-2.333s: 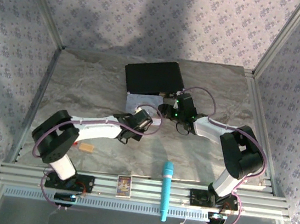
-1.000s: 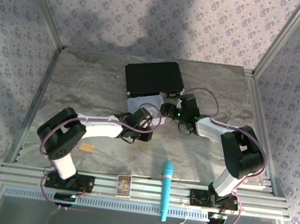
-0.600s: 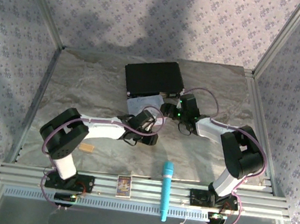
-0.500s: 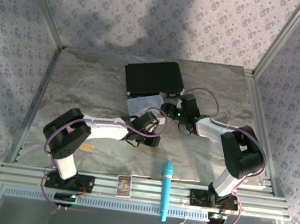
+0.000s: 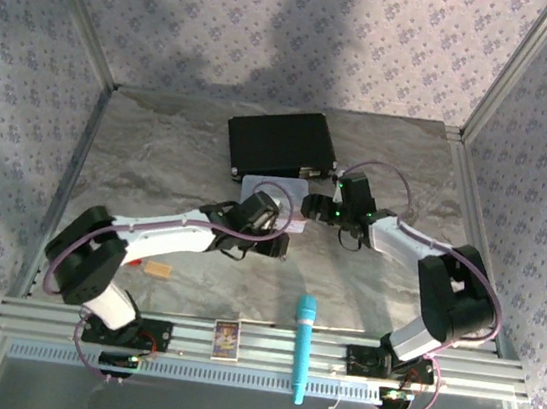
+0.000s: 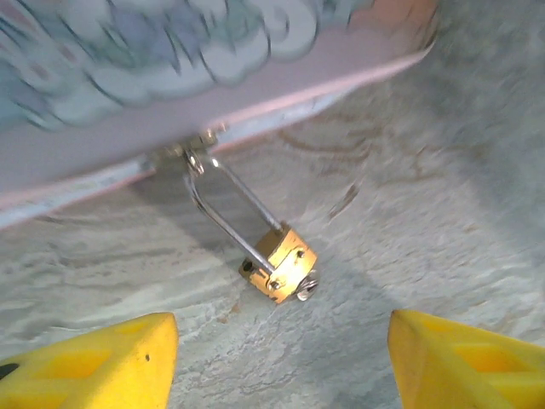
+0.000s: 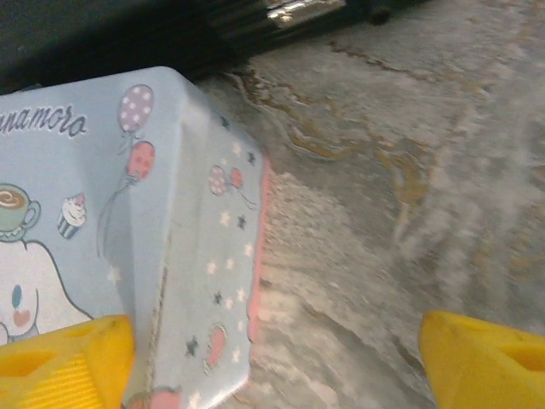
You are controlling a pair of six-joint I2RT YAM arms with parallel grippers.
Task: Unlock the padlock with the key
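**The key (image 6: 306, 288) seems seated, and the padlock (image 6: 279, 262) hangs unlocked on the tin (image 6: 170, 77)**

As seen from the top camera, both arms reach to mid-table, where the pastel tin (image 5: 285, 194) lies just in front of a black case (image 5: 280, 143). The left gripper (image 5: 274, 246) sits at the tin's near edge and the right gripper (image 5: 312, 210) at its right side. From up here the padlock and key are too small to pick out, and neither gripper's finger spacing can be read.

In the left wrist view, the brass padlock lies on the table (image 6: 443, 170), its long shackle threaded through the tin's hasp (image 6: 194, 155). A small silvery piece juts from the lock's bottom end. I take it for the key in the keyhole, though blur leaves that unsure. One shackle leg appears to be out of the body, so the lock looks opened. The yellow fingertips (image 6: 94, 362) are spread wide and hold nothing, with the lock ahead of the gap between them.

In the right wrist view, the fingertips (image 7: 485, 362) are likewise spread, with the tin's corner (image 7: 170, 256) between them. Whether the left pad touches the tin is cut off by the frame.

My judgement is that the key has been turned and the shackle freed.
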